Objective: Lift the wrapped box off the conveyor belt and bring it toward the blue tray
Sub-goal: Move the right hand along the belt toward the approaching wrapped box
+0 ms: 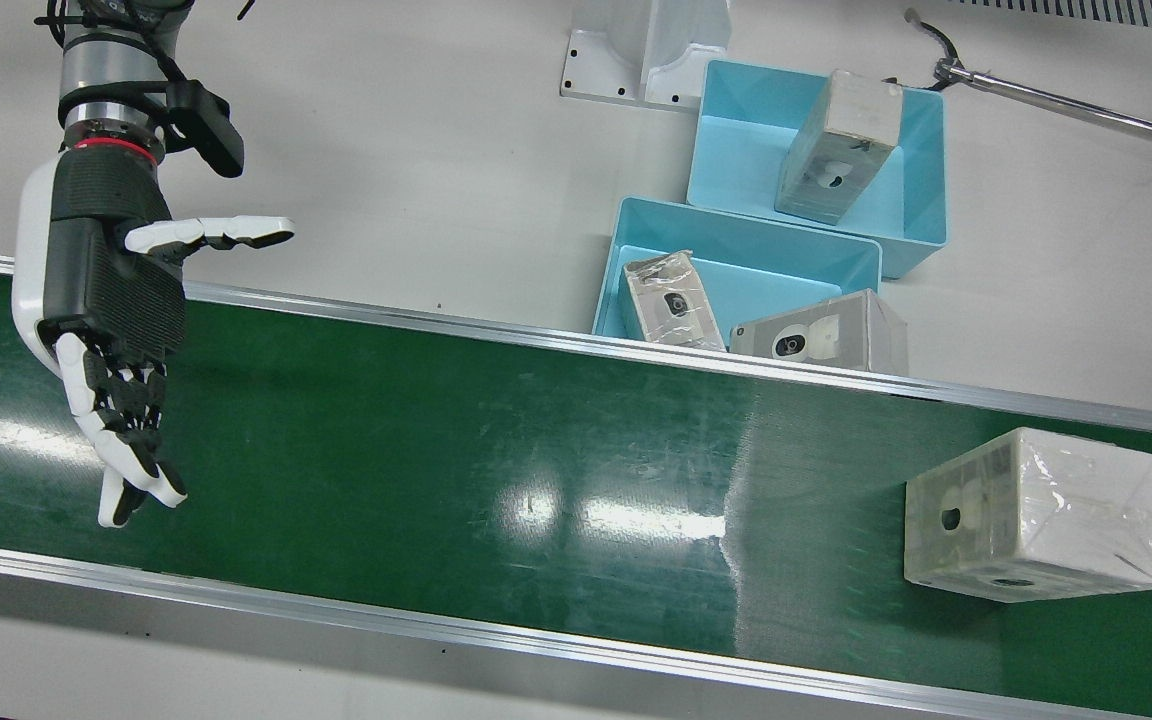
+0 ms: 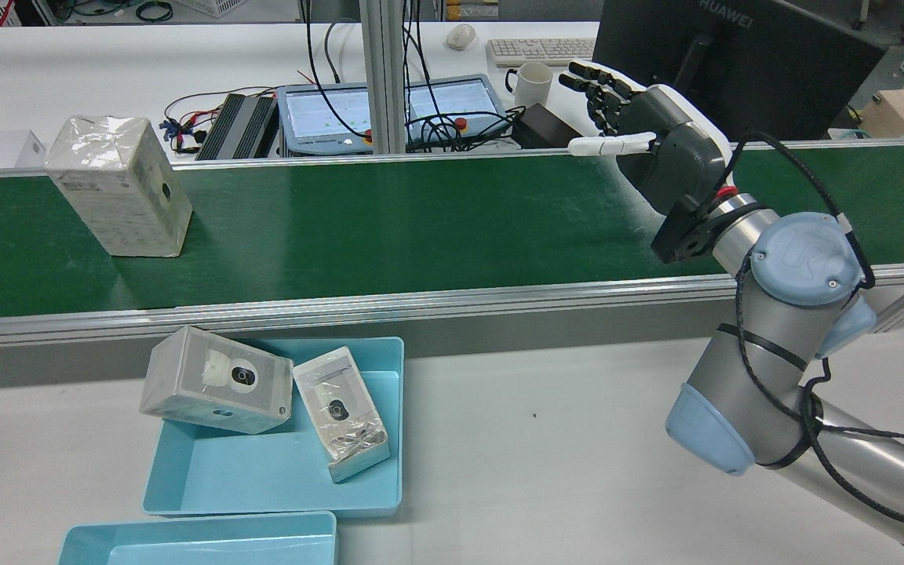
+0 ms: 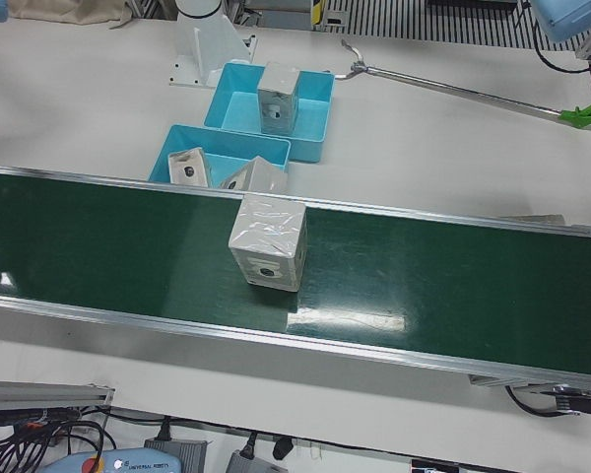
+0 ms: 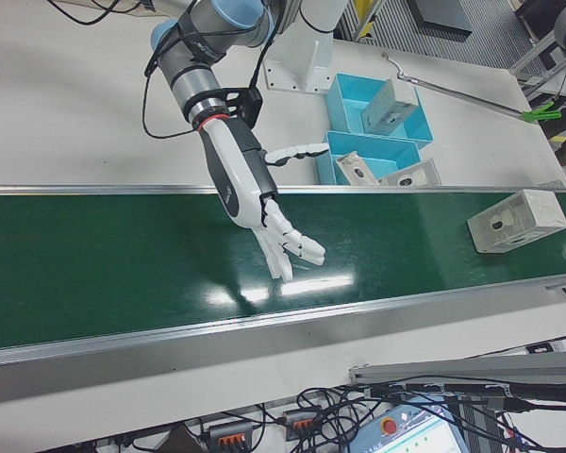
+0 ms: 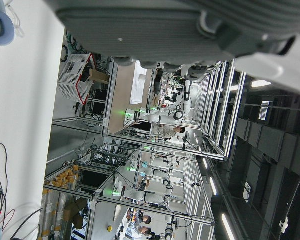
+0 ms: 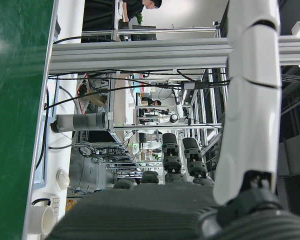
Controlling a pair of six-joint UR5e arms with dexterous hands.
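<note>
A wrapped box (image 1: 1036,515) stands on the green conveyor belt (image 1: 536,450) near its right end in the front view; it also shows in the rear view (image 2: 118,184), the left-front view (image 3: 268,241) and the right-front view (image 4: 514,220). My right hand (image 1: 116,330) hovers open over the belt's other end, far from the box, fingers spread; it shows in the rear view (image 2: 656,141) too. The nearer blue tray (image 1: 756,270) beside the belt holds two wrapped boxes. My left hand (image 5: 190,30) shows only as a palm edge, holding nothing.
A second blue tray (image 1: 736,150) behind the first holds one wrapped box (image 1: 836,145). A white pedestal (image 1: 646,50) stands next to it. A metal rod (image 1: 1066,100) lies on the table. A mug (image 2: 534,82), keyboard and cables sit beyond the belt.
</note>
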